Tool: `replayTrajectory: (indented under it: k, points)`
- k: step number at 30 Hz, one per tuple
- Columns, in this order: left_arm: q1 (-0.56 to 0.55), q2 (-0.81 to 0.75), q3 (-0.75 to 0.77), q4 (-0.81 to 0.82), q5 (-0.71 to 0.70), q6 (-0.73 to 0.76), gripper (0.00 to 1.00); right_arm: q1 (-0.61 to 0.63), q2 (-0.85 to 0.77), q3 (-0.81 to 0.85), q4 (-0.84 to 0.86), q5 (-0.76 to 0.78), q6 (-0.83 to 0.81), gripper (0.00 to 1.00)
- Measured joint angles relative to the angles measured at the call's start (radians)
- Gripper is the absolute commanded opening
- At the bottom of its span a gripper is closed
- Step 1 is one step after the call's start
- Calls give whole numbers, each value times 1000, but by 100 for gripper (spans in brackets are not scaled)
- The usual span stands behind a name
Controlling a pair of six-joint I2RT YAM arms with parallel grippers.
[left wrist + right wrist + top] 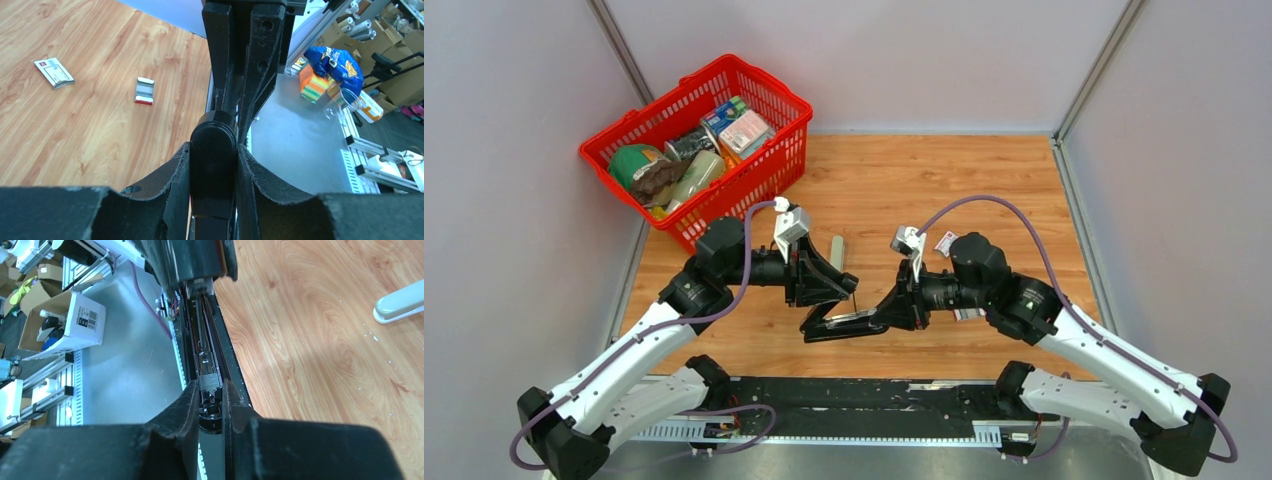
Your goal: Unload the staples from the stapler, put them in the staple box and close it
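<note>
The black stapler (839, 325) is held well above the table between both arms, hinged open. My left gripper (832, 290) is shut on its rounded black top arm (212, 155), with one finger on each side. My right gripper (210, 390) is slightly open and opening at the end of the stapler's lower part, whose metal channel (202, 340) lies open and runs away from the fingers. A short silver ribbed strip (208, 380), which looks like the staples, sits in that channel right at the fingertips. In the top view the right gripper (892, 310) meets the stapler from the right.
A grey-beige oblong bar (836, 248) lies on the wood behind the stapler. A small white-and-red box (54, 72) and a smaller grey, white and red piece (144, 90) lie near the right arm. A red basket (742, 188) full of goods stands at the back left.
</note>
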Motion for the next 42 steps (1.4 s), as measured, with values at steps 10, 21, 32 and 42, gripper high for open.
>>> replayTrajectory:
  k: [10,21,32,42]
  points:
    - [10,3,-31,33,-65,8,0,1,128,109,-95,123,11,54]
    - [11,-3,-31,11,-153,51,0,3,129,249,-216,286,-21,50]
    - [11,11,-31,-34,-248,70,0,5,214,301,-180,485,5,0]
    - [11,23,-31,-40,-319,72,0,5,290,305,-73,499,55,0]
